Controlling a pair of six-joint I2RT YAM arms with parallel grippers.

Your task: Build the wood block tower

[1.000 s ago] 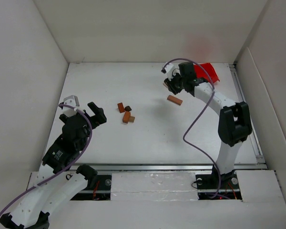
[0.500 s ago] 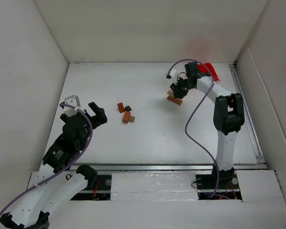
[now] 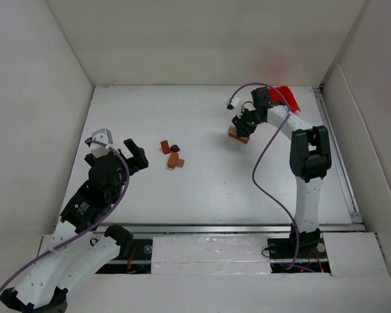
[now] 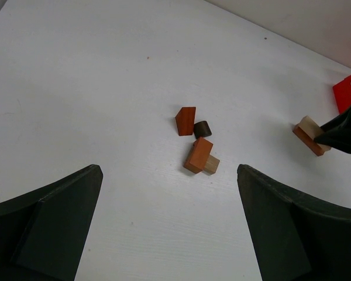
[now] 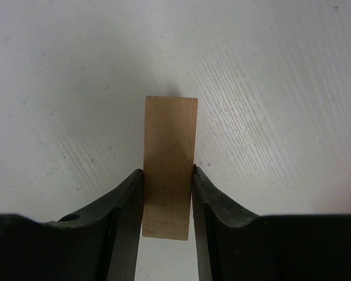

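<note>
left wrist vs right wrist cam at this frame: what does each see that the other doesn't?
Left wrist only: the loose cluster of reddish wedge, dark brown block, orange-brown block and small tan cube. It also shows a reddish-brown block lying under the held piece, a corner of the red bin, and the open left gripper.
Right wrist only: a close top-down look at the right gripper clamped on the long sides of the tan block.
Both: that tan block and the white table.

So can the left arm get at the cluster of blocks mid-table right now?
Probably yes: the left gripper is open and faces the cluster of blocks across the table, with nothing lying between them.
</note>
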